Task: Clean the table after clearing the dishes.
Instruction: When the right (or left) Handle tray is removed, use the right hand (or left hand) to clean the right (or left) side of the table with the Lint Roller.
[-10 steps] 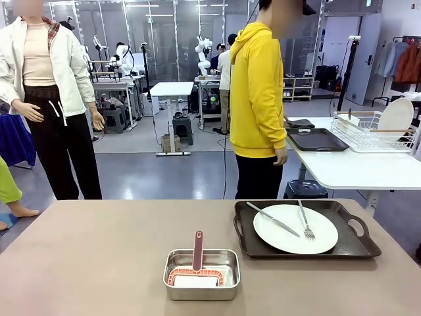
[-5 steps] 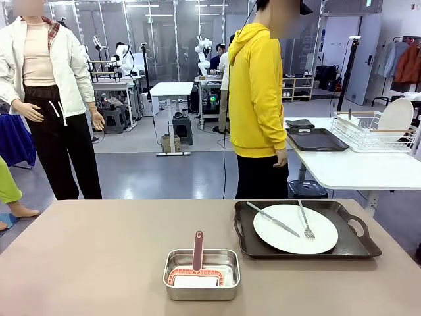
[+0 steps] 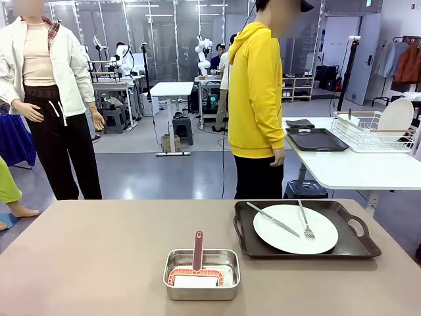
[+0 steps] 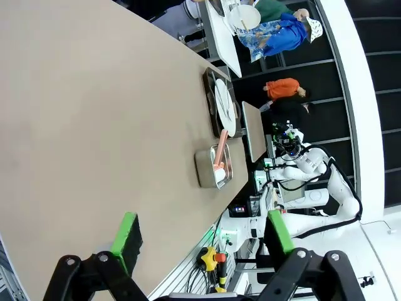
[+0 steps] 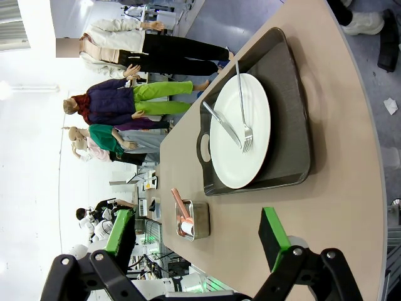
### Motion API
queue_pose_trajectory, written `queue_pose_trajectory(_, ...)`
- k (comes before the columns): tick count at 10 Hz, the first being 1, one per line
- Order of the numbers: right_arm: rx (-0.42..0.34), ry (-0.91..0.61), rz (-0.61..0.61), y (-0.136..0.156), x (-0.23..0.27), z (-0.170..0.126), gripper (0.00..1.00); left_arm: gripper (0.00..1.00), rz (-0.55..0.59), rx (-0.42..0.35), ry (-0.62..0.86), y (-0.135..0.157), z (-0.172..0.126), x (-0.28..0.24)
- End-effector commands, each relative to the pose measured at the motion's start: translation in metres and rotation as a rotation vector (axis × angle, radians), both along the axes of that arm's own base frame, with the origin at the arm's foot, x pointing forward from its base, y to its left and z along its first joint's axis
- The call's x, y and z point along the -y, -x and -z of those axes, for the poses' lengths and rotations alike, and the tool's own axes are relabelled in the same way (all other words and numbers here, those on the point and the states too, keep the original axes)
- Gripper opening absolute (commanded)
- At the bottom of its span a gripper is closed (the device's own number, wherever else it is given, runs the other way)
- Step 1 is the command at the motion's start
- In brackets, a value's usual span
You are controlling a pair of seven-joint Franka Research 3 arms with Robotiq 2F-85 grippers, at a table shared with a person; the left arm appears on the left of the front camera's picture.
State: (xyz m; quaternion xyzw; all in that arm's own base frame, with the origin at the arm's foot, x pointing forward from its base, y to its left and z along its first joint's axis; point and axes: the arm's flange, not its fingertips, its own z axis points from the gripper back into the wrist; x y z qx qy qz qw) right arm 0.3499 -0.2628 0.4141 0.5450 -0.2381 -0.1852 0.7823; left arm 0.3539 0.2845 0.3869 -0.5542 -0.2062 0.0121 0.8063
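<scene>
dishes right of the pan — right arm nearer
round white dinner plate (image 3: 293, 242) lies on a dark brown handled rectangular tray (image 3: 350, 247), just right of and beyond the small shiny steel rectangular pan (image 3: 201, 293) on the taupe-brown table (image 3: 99, 263); the tray's long axis runs side to side. left gripper (image 4: 202, 233) and right gripper (image 5: 197, 232) both gape, empty — no legible writing.

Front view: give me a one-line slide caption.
White plate with knife and fork on a brown tray beside a steel pan; person in yellow beyond.
</scene>
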Motion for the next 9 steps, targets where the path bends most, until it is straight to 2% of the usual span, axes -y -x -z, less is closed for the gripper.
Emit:
queue_pose_trajectory(1, 0.009, -0.002, -0.001, 0.001, -0.0011, -0.0023, 1.0, 1.0, -0.005, -0.011, 0.002, 0.0024, -0.0056, 0.0005)
queue_pose_trajectory(9, 0.009, -0.002, -0.001, 0.001, -0.0011, -0.0023, 1.0, 1.0, -0.005, -0.011, 0.002, 0.0024, -0.0056, 0.0005)
